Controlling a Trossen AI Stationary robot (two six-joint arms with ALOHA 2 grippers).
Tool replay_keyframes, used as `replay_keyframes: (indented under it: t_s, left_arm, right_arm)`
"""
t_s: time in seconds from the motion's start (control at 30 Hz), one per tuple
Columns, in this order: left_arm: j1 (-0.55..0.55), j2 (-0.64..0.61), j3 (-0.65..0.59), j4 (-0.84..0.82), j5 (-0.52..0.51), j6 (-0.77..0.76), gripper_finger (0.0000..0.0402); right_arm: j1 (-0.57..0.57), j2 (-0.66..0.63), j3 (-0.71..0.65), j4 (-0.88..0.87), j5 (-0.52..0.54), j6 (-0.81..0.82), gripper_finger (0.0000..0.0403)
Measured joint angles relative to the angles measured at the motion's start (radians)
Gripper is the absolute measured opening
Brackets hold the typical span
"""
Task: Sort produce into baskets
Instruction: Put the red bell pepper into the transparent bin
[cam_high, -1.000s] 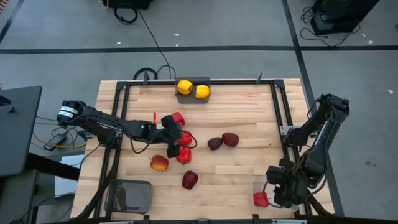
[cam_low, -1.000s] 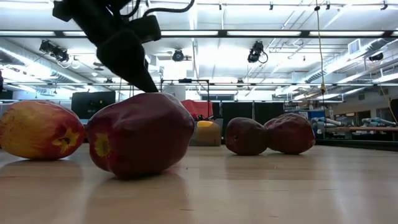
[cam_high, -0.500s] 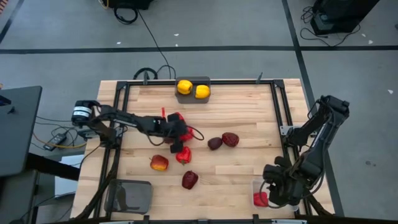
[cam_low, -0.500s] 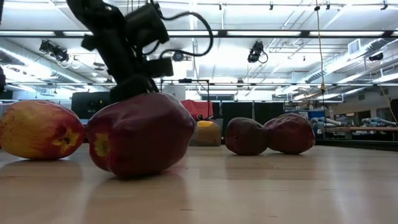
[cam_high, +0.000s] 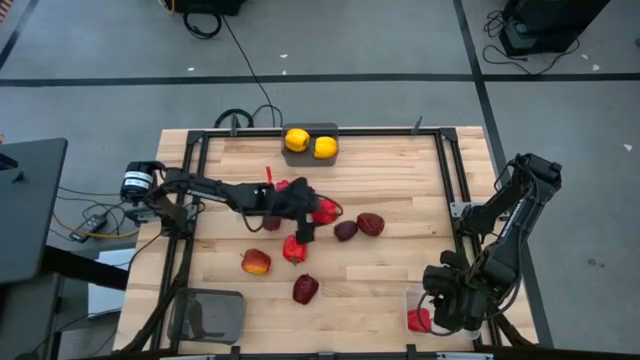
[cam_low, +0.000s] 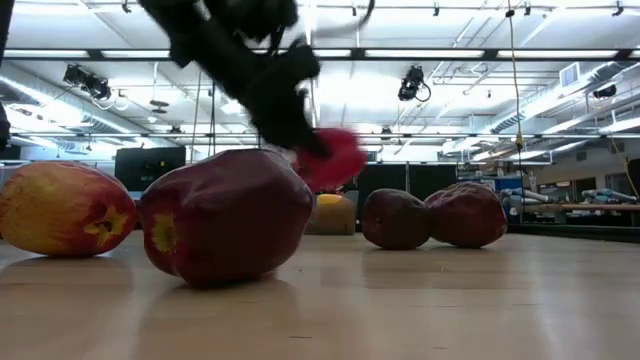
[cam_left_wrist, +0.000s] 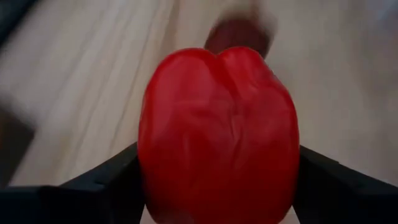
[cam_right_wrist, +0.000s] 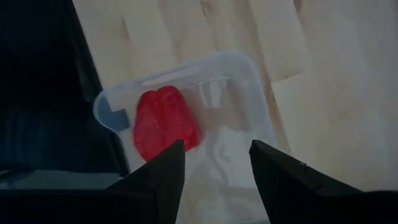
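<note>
The left gripper (cam_high: 318, 211) is clamped on a red pepper (cam_left_wrist: 219, 134), carried above the middle of the bench (cam_high: 400, 180), just beside two dark maroon fruits (cam_high: 359, 226). The right gripper (cam_right_wrist: 211, 165) hangs with fingers parted over the clear bin (cam_right_wrist: 239, 93) at the bench's near right corner, where another red pepper (cam_right_wrist: 164, 121) lies. Two yellow fruits (cam_high: 310, 144) sit in a grey bin at the far edge.

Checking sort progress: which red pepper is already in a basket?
The red pepper in the clear basket under the right gripper. Another is clamped in the left gripper; two more lie on the table.
</note>
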Motion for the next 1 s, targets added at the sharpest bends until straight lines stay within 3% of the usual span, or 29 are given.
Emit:
replay_keyframes:
  t_s: [0.23,0.5,0.73,1.0]
  left_arm:
    - [-0.075,0.103,0.182,0.112,0.041,0.059,0.0315]
    - [-0.150,0.388,0.528,0.103,0.108,0.073,0.0316]
    - [-0.202,0.554,0.785,0.119,0.182,0.127,0.0323]
    - [-0.230,0.721,0.961,0.144,0.217,0.120,0.0337]
  right_arm:
    - [-0.005,-0.069,0.000,-0.155,0.173,-0.043,0.0180]
    - [-0.008,-0.211,0.001,-0.431,0.417,0.206,0.0164]
    - [-0.008,-0.247,0.001,-0.473,0.440,0.299,0.0162]
    - [-0.008,-0.231,0.000,-0.488,0.474,0.214,0.0162]
